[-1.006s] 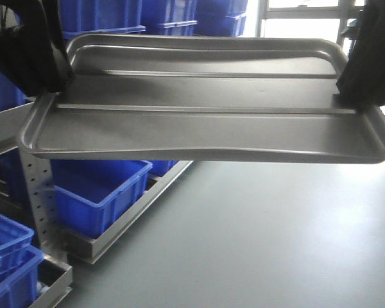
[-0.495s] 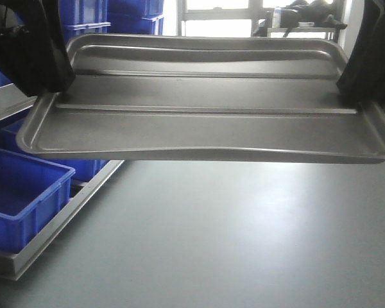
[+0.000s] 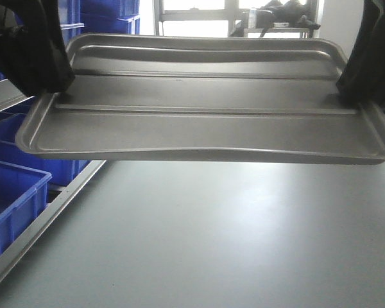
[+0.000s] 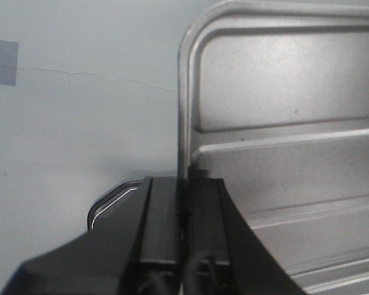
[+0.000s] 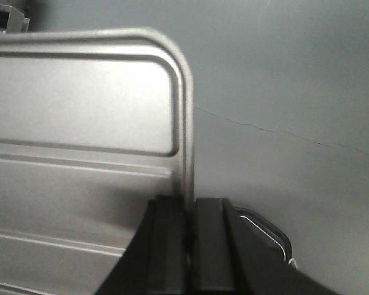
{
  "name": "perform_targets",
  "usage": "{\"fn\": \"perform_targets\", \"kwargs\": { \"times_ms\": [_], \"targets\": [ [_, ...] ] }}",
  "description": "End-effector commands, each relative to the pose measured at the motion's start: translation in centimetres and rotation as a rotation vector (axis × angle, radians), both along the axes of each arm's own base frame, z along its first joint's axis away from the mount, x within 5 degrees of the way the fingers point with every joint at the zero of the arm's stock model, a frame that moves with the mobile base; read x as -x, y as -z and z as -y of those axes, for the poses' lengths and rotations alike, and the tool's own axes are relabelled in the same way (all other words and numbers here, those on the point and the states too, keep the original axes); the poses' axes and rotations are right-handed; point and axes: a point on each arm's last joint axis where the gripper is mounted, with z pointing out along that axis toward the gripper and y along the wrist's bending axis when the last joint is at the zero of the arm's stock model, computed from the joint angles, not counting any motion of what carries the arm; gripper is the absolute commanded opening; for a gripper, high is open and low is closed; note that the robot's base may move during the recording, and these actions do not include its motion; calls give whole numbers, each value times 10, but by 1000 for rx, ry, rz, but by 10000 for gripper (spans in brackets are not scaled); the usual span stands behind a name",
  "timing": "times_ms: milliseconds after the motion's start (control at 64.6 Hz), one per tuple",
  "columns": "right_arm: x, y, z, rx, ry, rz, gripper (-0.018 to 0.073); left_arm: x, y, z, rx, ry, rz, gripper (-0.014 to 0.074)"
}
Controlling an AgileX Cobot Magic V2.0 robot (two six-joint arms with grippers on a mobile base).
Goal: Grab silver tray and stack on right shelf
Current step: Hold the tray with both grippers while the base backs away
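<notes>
Aloft, silver tray (image 3: 205,128) clamped at both ends, blue bins (image 3: 19,205) lower-left

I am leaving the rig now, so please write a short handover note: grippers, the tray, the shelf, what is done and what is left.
Left gripper: shut on the silver tray, left rim.
Right gripper: shut on its right rim.
Tray hangs about level over the grey floor.
Right shelf: not identifiable here.
Done: tray grabbed, lifted.
Left: carry to the shelf, stack it.
</notes>
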Motion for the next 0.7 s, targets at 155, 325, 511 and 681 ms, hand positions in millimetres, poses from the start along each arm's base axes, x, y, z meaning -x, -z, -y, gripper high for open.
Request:
{"fn": "perform_targets", "kwargs": {
  "times_ms": [155,325,511,681],
  "targets": [
    [-1,-20,-2,-79,1,105,57,4,-17,2,76,20,62,-94],
    [-1,-20,-2,-79,1,105,57,4,-17,2,76,20,62,-94],
    [0,-20,-2,-78,1,102,57,4,-17,2,76,20,59,-94],
    [0,-20,-2,-78,1,102,57,4,-17,2,76,20,59,-94]
  ]
}}
